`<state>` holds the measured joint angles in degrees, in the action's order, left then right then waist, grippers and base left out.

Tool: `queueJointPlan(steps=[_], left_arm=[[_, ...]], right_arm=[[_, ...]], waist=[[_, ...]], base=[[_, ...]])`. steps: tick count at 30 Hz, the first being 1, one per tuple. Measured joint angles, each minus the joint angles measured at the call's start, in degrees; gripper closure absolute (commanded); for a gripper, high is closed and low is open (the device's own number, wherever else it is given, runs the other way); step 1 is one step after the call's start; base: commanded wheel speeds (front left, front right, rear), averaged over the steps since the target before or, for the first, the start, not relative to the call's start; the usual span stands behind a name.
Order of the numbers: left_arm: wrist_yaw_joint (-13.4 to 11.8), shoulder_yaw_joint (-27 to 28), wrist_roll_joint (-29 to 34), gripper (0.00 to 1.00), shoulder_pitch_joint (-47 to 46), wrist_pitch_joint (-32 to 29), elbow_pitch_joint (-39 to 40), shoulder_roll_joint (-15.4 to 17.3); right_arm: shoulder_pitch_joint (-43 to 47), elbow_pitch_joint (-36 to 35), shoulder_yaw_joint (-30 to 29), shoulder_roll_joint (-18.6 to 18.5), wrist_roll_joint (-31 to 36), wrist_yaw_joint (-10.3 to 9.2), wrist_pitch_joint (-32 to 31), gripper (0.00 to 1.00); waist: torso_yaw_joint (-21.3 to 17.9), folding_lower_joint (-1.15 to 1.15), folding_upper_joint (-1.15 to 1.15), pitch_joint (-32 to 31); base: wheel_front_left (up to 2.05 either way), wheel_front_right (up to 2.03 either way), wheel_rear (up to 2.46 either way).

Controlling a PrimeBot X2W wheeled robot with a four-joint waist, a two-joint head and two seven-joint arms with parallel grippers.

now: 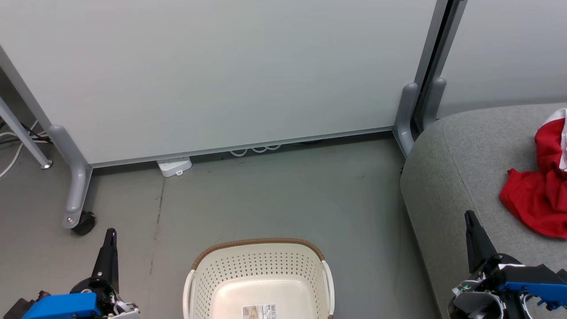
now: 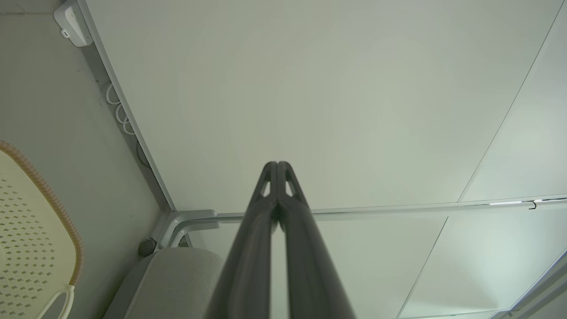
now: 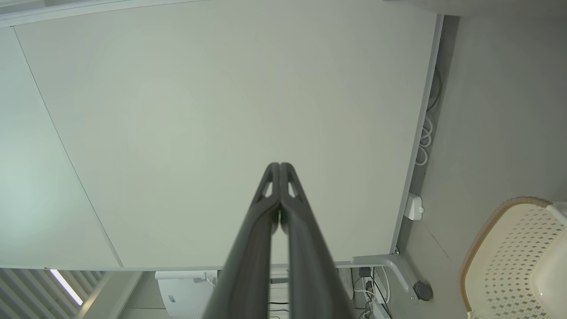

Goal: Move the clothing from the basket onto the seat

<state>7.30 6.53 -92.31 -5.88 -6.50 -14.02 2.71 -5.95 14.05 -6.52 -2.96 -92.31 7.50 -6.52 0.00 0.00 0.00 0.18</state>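
The left end effector [image 1: 110, 234] sits low at the robot's left, its two dark fingers pressed flat together and holding nothing, tips pointing toward the pale partition panel [image 1: 221, 75] ahead. In the left wrist view the left end effector [image 2: 277, 166] shows the same narrow, closed line against the panel. The right end effector [image 1: 469, 215] mirrors it at the robot's right, fingers together and gripping nothing. It hangs over the near edge of the seat [image 1: 460, 155]. The right wrist view shows its tips [image 3: 280, 167] touching each other.

The basket [image 1: 259, 243] stands on the floor [image 1: 288, 190] between the two end effectors, nearer the left one, with its bottom and barcode sticker [image 1: 260, 311] in plain sight. The clothing [image 1: 536, 195] lies crumpled on the seat, just beyond and to the right of the right end effector, apart from its fingers.

Ahead of the left end effector, a panel leg ends in a caster [image 1: 84, 223], and a white power strip [image 1: 174, 166] lies at the panel's foot. Open floor lies between the left end effector and the panel.
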Motion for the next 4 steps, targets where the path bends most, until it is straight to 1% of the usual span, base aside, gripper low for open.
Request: queueJointPlan(steps=[4], left_arm=[[0.0,0.0,0.0,1.0,0.0,0.0,0.0,0.0]], right_arm=[[0.0,0.0,0.0,0.0,0.0,0.0,0.0,1.0]], waist=[[0.0,0.0,0.0,0.0]], base=[[0.0,0.0,0.0]])
